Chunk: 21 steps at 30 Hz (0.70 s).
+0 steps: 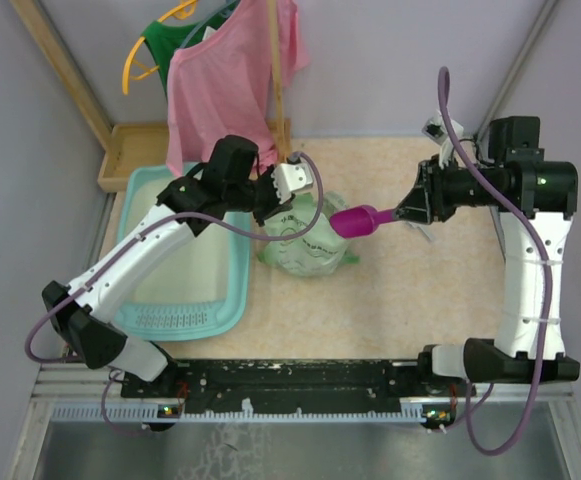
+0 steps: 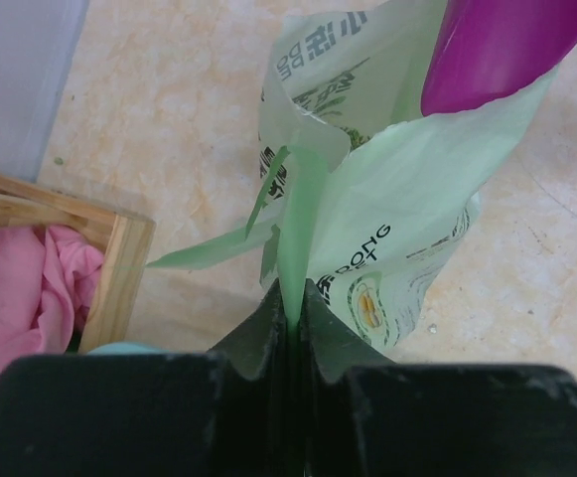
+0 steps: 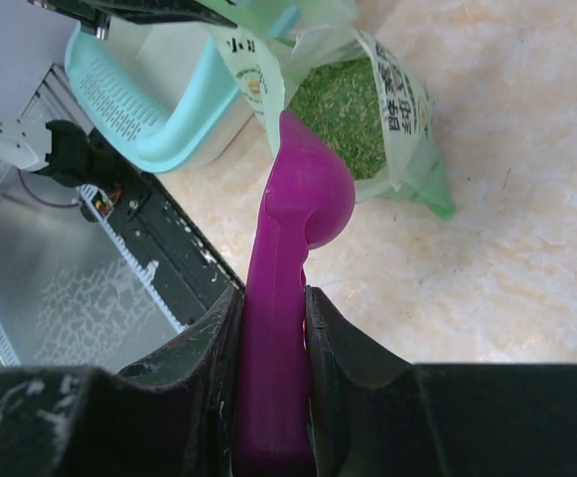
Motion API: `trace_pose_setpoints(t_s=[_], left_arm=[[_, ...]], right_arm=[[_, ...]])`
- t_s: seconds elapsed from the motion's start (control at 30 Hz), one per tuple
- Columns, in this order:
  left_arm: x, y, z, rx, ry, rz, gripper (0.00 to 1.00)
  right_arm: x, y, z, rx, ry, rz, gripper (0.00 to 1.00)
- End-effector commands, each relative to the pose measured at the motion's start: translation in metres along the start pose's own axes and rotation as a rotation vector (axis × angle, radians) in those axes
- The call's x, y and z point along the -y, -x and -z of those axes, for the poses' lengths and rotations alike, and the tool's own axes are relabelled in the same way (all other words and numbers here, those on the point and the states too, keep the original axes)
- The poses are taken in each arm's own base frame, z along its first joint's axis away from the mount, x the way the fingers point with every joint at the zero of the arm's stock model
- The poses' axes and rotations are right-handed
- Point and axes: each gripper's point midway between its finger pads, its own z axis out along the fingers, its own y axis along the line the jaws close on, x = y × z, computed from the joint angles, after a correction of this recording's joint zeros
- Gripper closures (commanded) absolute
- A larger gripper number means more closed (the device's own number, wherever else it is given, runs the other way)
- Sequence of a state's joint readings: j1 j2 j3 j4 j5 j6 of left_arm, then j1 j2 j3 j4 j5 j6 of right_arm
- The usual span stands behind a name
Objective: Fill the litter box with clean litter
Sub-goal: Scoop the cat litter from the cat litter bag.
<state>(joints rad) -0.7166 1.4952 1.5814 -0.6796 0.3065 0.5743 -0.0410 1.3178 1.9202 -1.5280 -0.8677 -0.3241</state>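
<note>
Overhead plus two wrists.
Top: high behind the arms, down over the table [image 1: 420, 290]; wrists: close, forward; green bag [image 1: 305, 250] and magenta scoop [image 1: 355, 220] in all three, litter box [image 1: 170, 320] in top and right wrist.

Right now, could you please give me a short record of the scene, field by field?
litter box: on the table beside the bag, on the left arm's side; visible base bare
clean litter: inside the open bag
bag: pale green, upright, its top edge pinched by the left fingers
scoop: magenta, handle clamped in the right fingers, bowl at the bag's mouth
</note>
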Motion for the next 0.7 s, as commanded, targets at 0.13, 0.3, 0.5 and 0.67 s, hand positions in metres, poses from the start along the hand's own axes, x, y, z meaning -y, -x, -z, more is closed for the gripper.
trace_pose_setpoints(t_s=[0.13, 0.3, 0.5, 0.67], left_arm=[[-0.006, 0.029, 0.017, 0.092, 0.033, -0.025, 1.00], [0.002, 0.032, 0.021, 0.121, 0.011, -0.013, 1.00], [0.007, 0.035, 0.020, 0.163, 0.027, 0.009, 1.00], [0.006, 0.033, 0.017, 0.169, 0.067, 0.026, 1.00]], right_arm=[[0.013, 0.008, -0.013, -0.041, -0.035, 0.022, 1.00], [0.030, 0.016, -0.029, -0.096, -0.070, 0.031, 1.00], [0.043, 0.026, -0.057, -0.178, -0.145, 0.116, 1.00], [0.048, 0.021, -0.079, -0.240, -0.169, 0.132, 1.00]])
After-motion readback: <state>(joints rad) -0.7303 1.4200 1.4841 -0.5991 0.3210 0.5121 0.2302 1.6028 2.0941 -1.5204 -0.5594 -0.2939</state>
